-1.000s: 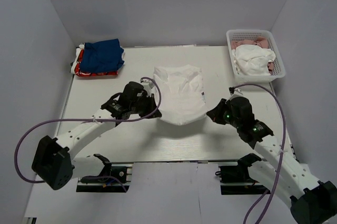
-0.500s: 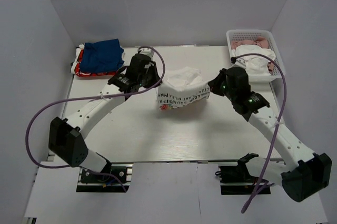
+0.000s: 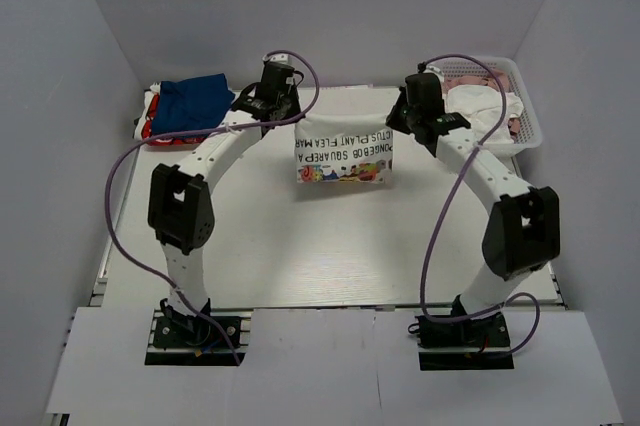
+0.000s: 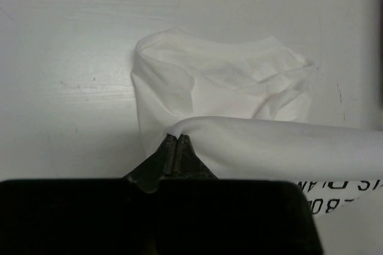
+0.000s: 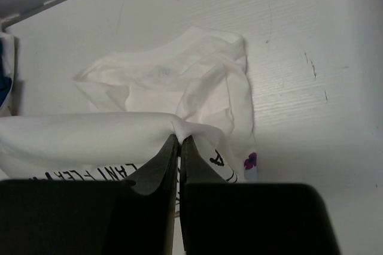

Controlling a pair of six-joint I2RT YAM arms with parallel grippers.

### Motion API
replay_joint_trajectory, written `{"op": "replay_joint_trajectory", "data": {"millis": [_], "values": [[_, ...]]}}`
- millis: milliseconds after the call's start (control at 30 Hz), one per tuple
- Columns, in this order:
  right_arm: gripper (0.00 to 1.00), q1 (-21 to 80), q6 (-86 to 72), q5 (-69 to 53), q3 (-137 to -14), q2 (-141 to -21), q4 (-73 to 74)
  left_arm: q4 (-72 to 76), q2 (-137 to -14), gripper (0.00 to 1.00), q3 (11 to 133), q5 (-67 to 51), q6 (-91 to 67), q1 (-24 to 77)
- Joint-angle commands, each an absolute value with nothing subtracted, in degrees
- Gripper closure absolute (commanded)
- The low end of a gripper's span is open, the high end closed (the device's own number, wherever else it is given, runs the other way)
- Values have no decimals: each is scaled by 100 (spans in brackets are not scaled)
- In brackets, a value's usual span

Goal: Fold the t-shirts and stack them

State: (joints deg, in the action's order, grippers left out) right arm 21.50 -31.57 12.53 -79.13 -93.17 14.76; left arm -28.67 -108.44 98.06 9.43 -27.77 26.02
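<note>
Reaching far over the table, both arms rise from their bases and bend forward in matching arches. The left arm and the right arm have their wrists above the table's far half.

Between them hangs the white shirt, pulled taut along its top edge. The side towards me shows lines of black lettering and a colourful cartoon strip along the bottom. From the wrist cameras, the rest of it lies rumpled on the table below the raised edge.

A white basket sits at the far right corner, with white and pink cloth inside. At the far left corner a blue shirt lies folded on top of a red shirt, well apart from the white one.

The left gripper has its jaws pressed together on the shirt's top left corner, the cloth pinched at the very tips. The right gripper is clamped the same way on the top right corner, a fold of cloth bunched at its tips.
</note>
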Motion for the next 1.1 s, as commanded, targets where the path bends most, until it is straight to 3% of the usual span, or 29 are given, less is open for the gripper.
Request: {"op": "replay_joint_trajectory", "data": {"millis": [0, 433, 667, 800, 900, 933, 1000, 1067], "values": [[100, 1864, -3015, 1047, -8568, -9887, 1283, -2716, -11371, 100, 10728, 739, -2444, 2374], [100, 1292, -3059, 378, -10555, -12267, 1450, -1416, -13805, 100, 12577, -369, -1854, 2040], [100, 1081, -3366, 545, -10573, -12875, 521, 754, -14782, 96, 12998, -1265, -2127, 1872], [100, 1002, -3051, 133, -11170, -13384, 431, 1273, -15187, 78, 13140, -942, -2259, 1872], [100, 993, -2997, 281, -11487, -13588, 536, 1458, -15398, 51, 13289, -747, -2180, 1872], [100, 958, -3067, 290, -11409, -13510, 484, 1616, -15398, 34, 13289, -747, -2180, 1872], [100, 941, -3190, 395, -11084, -13143, 107, 1801, -15320, 34, 13289, -747, -2074, 1819], [100, 923, -3270, 518, -10715, -13000, -252, 1802, -15215, 25, 13289, -747, -2021, 1819]]}}
